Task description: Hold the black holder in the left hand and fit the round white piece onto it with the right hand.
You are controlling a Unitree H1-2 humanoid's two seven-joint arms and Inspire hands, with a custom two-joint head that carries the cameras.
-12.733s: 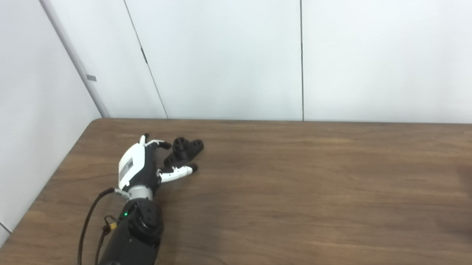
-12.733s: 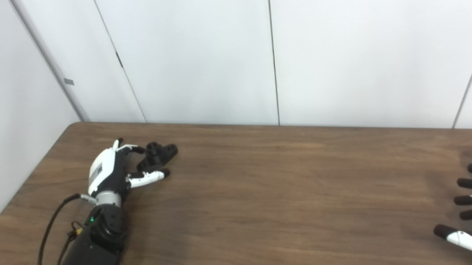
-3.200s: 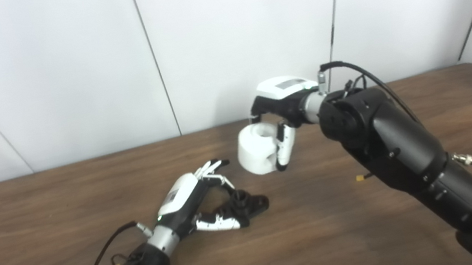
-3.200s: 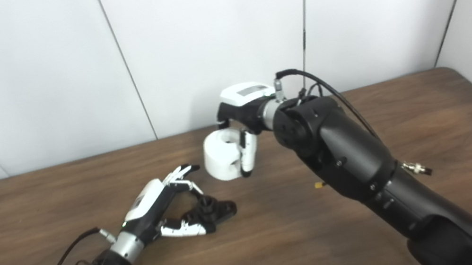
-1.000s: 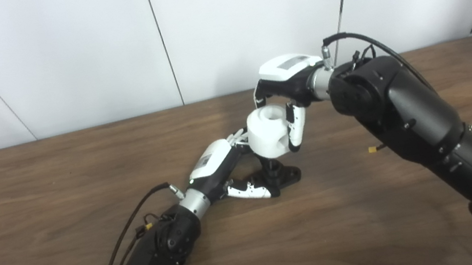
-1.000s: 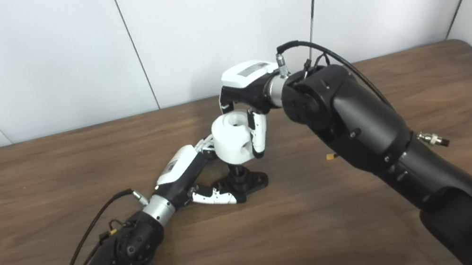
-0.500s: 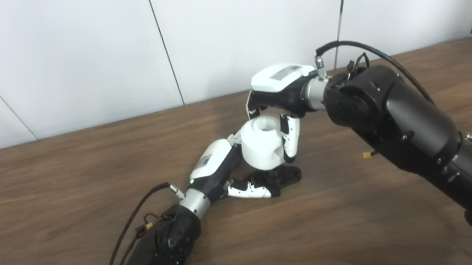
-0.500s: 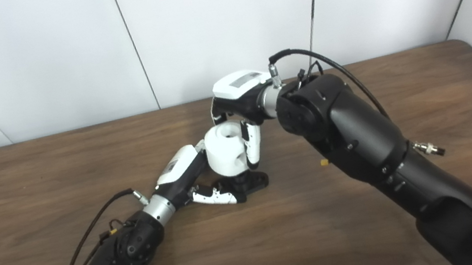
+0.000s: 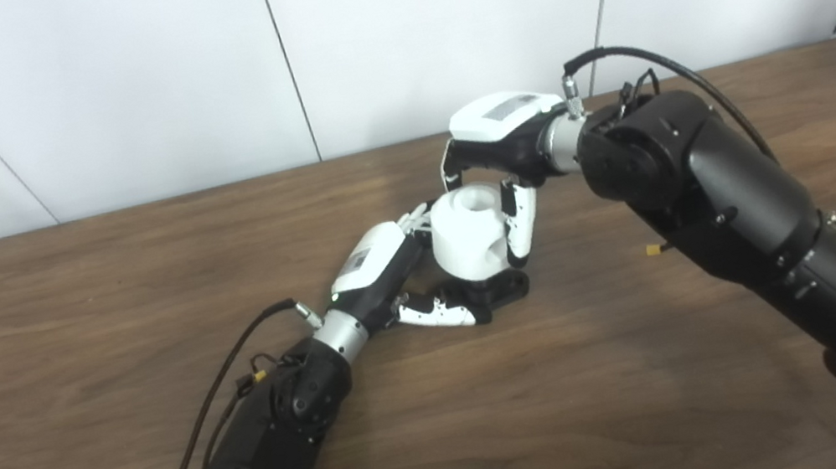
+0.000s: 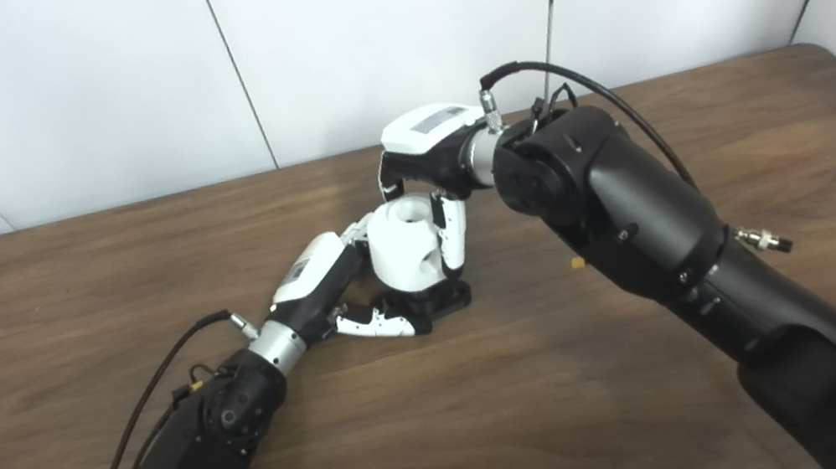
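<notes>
Left hand (image 9: 376, 263): we grip the black holder (image 9: 502, 288) at its base, on the wooden table (image 9: 50, 270).
Right hand (image 9: 501, 148): we clasp the round white piece (image 9: 469, 236) from above.
Key relation: white piece sits directly over the holder, bore upright (post hidden, seating unclear).
Nearer hand: right.

No readable text from my seat. Grey label patch on back of right hand (image 9: 500, 133): print too small, can't make out. Similar small grey patch on back of left hand (image 9: 376, 265): also illegible. Nothing printed on white piece (image 9: 470, 233), holder (image 9: 497, 287), table (image 9: 53, 287) or wall panels (image 9: 104, 83) that I can see.
</notes>
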